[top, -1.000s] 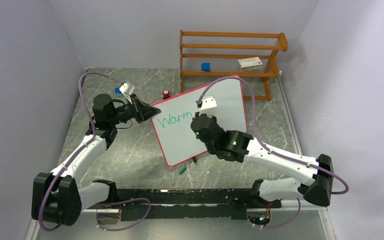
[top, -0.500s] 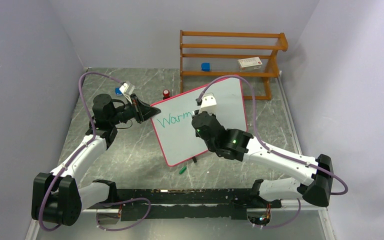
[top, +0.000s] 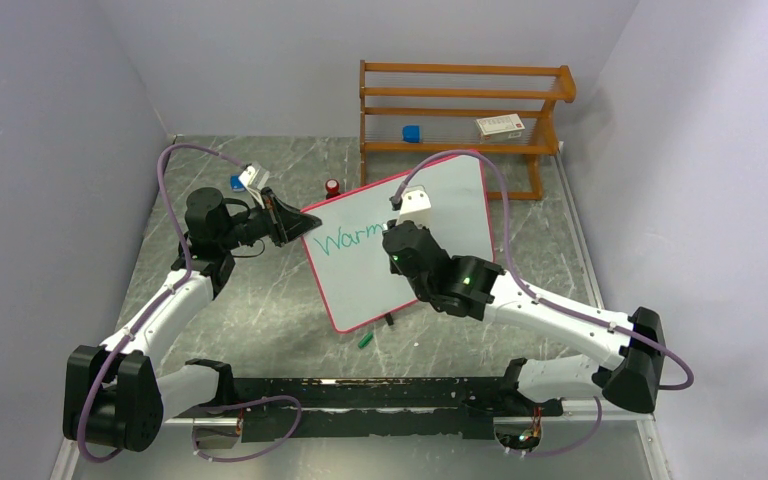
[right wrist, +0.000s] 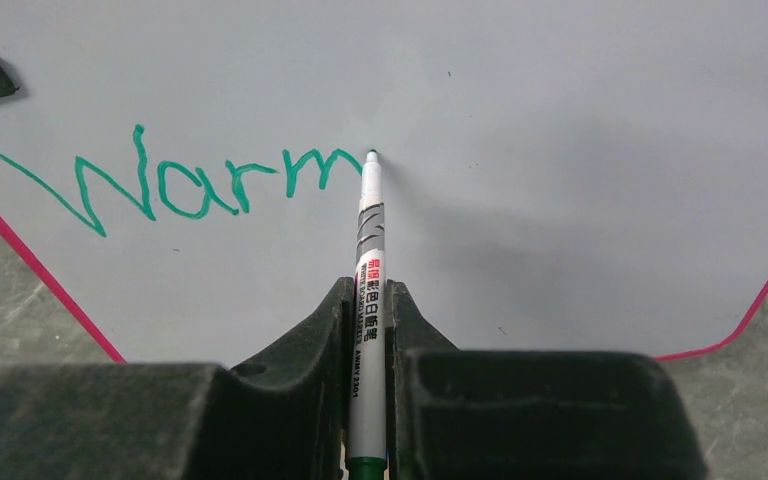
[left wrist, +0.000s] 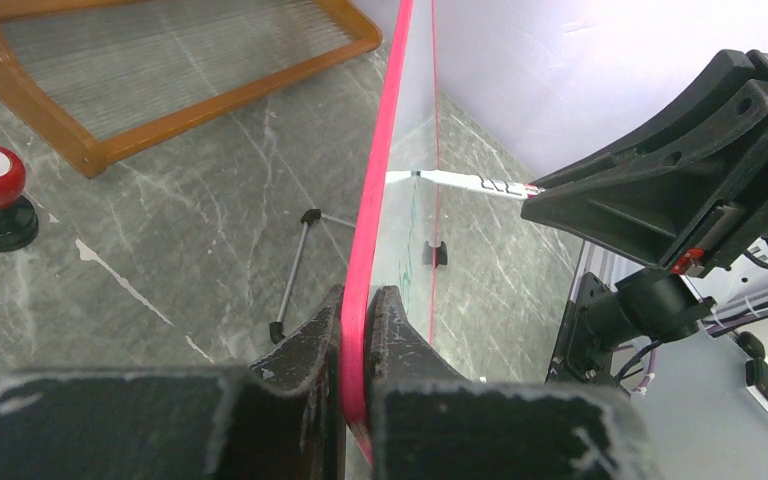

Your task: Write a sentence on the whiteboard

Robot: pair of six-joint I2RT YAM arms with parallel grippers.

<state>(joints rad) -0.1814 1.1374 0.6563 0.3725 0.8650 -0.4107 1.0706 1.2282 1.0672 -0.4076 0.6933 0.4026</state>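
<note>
The whiteboard (top: 457, 215) with a pink-red frame stands tilted on the table, with "Warm" written on it in green. My left gripper (top: 303, 226) is shut on the board's left edge (left wrist: 365, 290). My right gripper (top: 392, 243) is shut on a white marker (right wrist: 369, 300) with a green tip. The tip touches the board (right wrist: 560, 120) at the end of the "m". The marker also shows in the left wrist view (left wrist: 460, 181), pressed against the board's face.
A wooden rack (top: 460, 110) stands at the back with a blue block (top: 412, 133) and a small white box (top: 500, 125). A red-capped stamp (top: 332, 187) sits behind the board. A green marker cap (top: 365, 340) lies on the table in front of the board.
My right gripper has barely moved with the marker on the board. The left arm has not moved.
</note>
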